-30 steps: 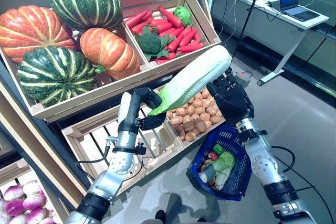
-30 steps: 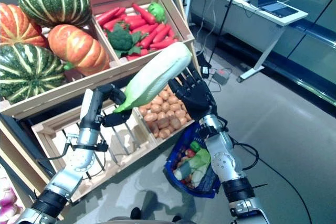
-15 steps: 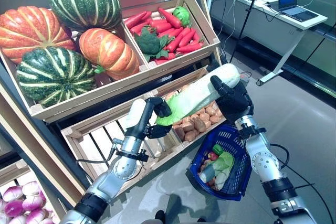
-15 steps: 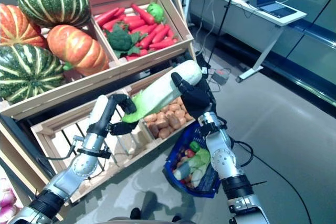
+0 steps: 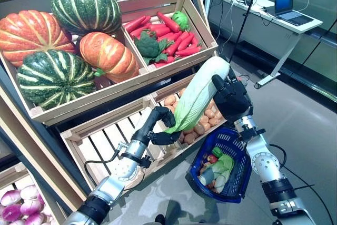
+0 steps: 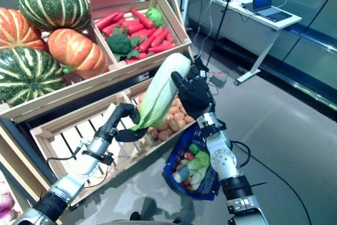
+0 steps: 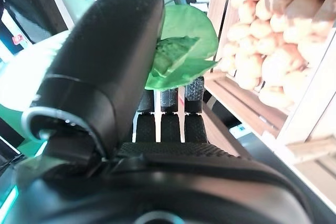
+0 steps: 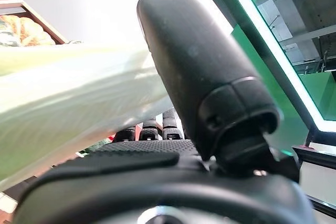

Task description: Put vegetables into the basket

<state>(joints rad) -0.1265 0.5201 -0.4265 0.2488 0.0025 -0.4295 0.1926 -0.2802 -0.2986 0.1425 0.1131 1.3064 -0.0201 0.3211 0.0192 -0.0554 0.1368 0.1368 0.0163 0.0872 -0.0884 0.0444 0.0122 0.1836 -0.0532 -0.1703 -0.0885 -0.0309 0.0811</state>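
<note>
Only the left hand grips the cabbage: left hand pinching the leafy end, right hand open at the white end. Basket below already holds vegetables; this one isn't in yet.

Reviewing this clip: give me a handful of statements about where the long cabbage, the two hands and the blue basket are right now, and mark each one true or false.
1. The long pale-green napa cabbage is held by the left hand only. True: the left hand grips its leafy lower end and the right hand is open at its white upper part.
2. The cabbage already lies in the blue plastic basket. False: it is in the air, above the wooden crate of potatoes.
3. The basket holds other vegetables. True.
4. The basket stands on the white desk. False: it hangs below the right forearm, and the desk carries an open laptop.
5. The cabbage lies level. False: it tilts steeply, white end up.
</note>
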